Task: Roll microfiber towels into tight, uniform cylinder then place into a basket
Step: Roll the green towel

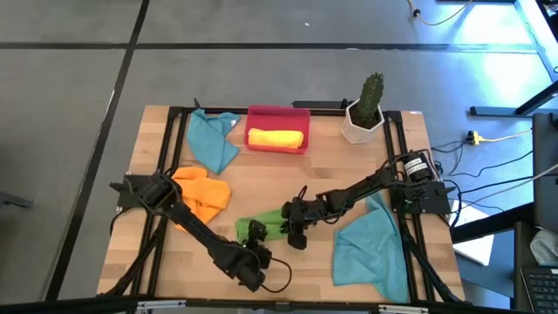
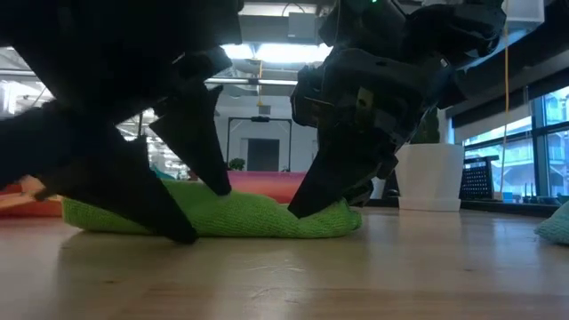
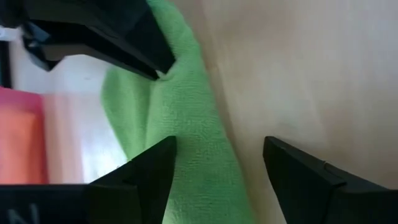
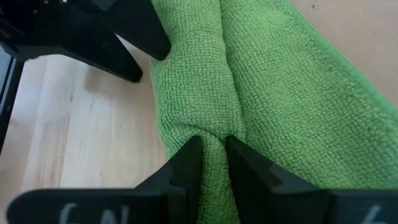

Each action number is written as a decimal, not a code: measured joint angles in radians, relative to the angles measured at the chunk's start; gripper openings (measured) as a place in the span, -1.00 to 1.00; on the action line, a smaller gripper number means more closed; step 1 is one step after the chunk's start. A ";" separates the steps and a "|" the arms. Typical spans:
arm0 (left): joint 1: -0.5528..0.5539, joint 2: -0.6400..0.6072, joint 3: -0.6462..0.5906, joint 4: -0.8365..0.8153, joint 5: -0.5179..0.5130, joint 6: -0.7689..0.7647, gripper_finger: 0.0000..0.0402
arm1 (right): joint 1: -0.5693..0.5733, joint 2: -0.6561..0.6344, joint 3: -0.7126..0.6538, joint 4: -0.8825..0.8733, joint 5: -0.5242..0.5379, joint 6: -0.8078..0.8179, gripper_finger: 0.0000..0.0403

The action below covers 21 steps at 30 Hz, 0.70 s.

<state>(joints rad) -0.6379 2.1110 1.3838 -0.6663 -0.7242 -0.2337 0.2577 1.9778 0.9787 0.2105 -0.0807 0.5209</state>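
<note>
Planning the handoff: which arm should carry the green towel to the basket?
Probably right. The right gripper is pinched shut on the green towel; the left gripper stands open astride it. The basket holds a yellow roll.

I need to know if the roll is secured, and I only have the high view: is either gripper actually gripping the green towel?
Observer: Yes. The right wrist view shows the right gripper pinching a fold of the green towel.
Operator: And the left one?
Observer: The left gripper is open, fingers set apart with the towel's edge between them, not clamped.
Operator: Is the towel lifted off the table?
Observer: No. In the low view it lies flat on the table as a low, loose bundle.
</note>
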 joint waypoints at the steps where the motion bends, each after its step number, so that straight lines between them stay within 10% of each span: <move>1: 0.001 0.002 0.000 0.000 -0.011 0.000 0.16 | 0.000 0.000 0.000 0.000 0.000 0.000 -0.60; 10: 0.036 0.005 -0.004 -0.006 -0.026 -0.010 0.10 | 0.001 0.000 0.000 0.003 -0.023 0.003 -0.60; 21: 0.047 0.004 -0.023 0.001 0.015 0.005 -0.55 | 0.001 0.001 0.000 0.006 -0.025 -0.002 -0.60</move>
<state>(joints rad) -0.5905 2.1150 1.3610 -0.6655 -0.7090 -0.2284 0.2588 1.9785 0.9787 0.2166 -0.1058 0.5186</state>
